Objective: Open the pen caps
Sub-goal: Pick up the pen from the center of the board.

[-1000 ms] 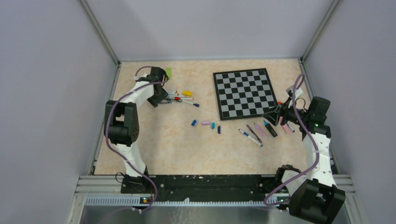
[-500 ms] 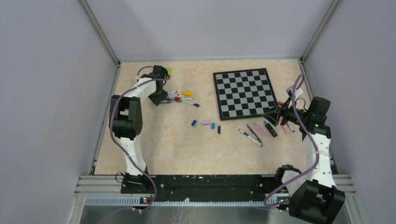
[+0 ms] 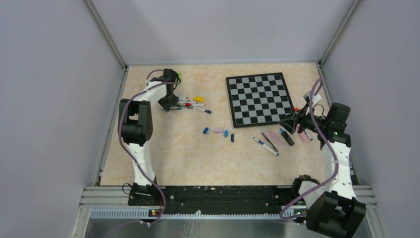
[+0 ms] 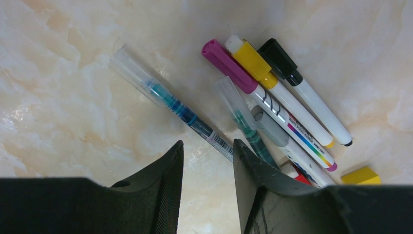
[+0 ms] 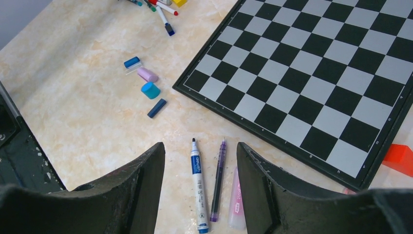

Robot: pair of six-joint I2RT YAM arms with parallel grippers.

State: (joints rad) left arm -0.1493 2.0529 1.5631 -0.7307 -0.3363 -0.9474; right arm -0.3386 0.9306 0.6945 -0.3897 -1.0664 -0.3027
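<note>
Left hand, half-parted and empty, held over clear-capped teal pen; barrel best centred between fingers, cap left exposed.

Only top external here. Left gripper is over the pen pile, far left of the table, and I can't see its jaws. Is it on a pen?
Observer: No. In the left wrist view the left gripper is open with nothing clamped. The end of one clear-capped teal pen reaches into the gap.
Operator: Any caps on there?
Observer: Yes, three side by side: a magenta cap, a yellow cap and a black cap.
Operator: Right side?
Observer: In the right wrist view the right gripper is open and empty. It is above a blue-labelled pen with its nib bare and a purple pen, both just off the chessboard.
</note>
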